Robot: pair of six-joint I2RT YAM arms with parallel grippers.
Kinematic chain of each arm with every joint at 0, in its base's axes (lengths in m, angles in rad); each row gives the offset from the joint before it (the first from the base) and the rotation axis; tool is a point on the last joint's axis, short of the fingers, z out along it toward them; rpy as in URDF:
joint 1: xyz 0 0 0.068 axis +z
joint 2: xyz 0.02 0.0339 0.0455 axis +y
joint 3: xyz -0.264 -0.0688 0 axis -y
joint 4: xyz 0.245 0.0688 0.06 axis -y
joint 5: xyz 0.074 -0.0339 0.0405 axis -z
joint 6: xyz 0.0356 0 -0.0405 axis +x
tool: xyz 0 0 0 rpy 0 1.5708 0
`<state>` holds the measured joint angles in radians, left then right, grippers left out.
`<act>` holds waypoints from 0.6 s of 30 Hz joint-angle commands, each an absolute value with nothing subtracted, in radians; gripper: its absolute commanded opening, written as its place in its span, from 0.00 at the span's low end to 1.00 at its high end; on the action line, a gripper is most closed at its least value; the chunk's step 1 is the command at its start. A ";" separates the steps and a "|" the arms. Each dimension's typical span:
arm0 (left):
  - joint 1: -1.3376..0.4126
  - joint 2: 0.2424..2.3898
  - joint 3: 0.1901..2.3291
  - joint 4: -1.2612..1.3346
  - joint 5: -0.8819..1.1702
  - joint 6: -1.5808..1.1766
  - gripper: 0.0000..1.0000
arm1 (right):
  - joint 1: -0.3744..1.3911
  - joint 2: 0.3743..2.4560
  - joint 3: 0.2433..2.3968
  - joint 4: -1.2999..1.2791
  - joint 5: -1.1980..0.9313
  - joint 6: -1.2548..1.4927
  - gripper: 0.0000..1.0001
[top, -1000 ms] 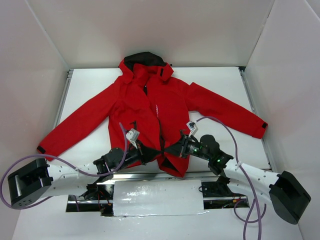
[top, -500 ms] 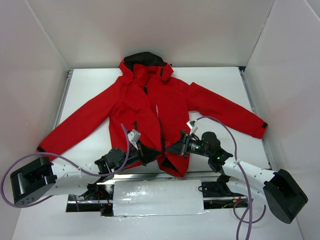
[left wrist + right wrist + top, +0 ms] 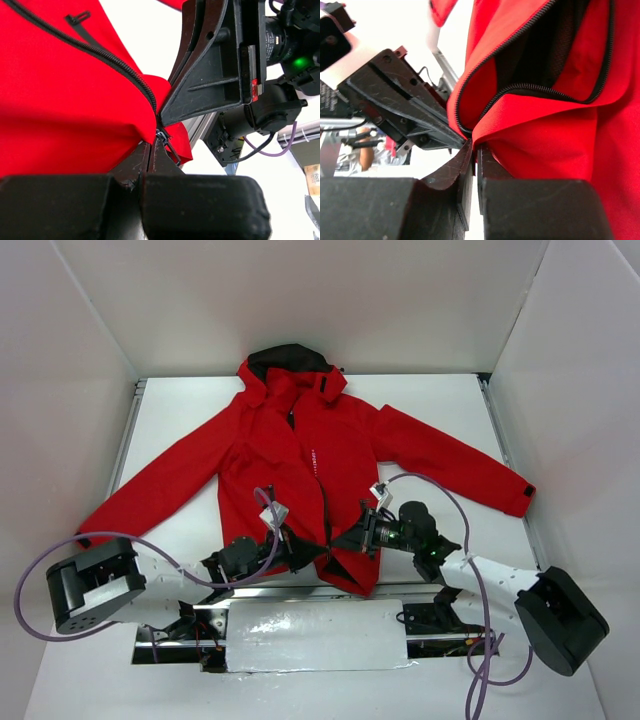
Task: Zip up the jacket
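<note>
Near edge: left gripper [image 3: 152, 145] nipped tight on the flat-spread jacket [image 3: 290, 445] at the zipper [image 3: 120, 65] foot, right gripper [image 3: 474, 147] clamped on the other flap. Joining the ends, I reckon; next, a steady pull up towards the far hood [image 3: 290, 358].

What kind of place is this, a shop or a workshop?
Most likely a robotics test booth: plain white walls box in a white table, two cabled robot arms, the left arm and right arm, are bolted at its near edge, and one red jacket lies spread flat.
</note>
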<state>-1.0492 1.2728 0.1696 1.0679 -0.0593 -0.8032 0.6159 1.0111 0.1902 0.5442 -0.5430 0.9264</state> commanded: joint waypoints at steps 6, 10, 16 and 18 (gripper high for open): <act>-1.071 1.361 0.141 1.167 0.009 -0.884 0.00 | 0.600 1.066 0.244 0.465 -0.305 0.874 0.12; -1.069 1.402 0.146 1.206 0.015 -0.894 0.00 | 0.601 1.040 0.229 0.472 -0.311 0.876 0.19; -1.068 1.469 0.155 1.276 0.044 -0.910 0.00 | 0.603 0.983 0.235 0.451 -0.342 0.865 0.35; -1.068 1.483 0.155 1.288 0.048 -0.914 0.00 | 0.604 0.966 0.238 0.431 -0.334 0.859 0.35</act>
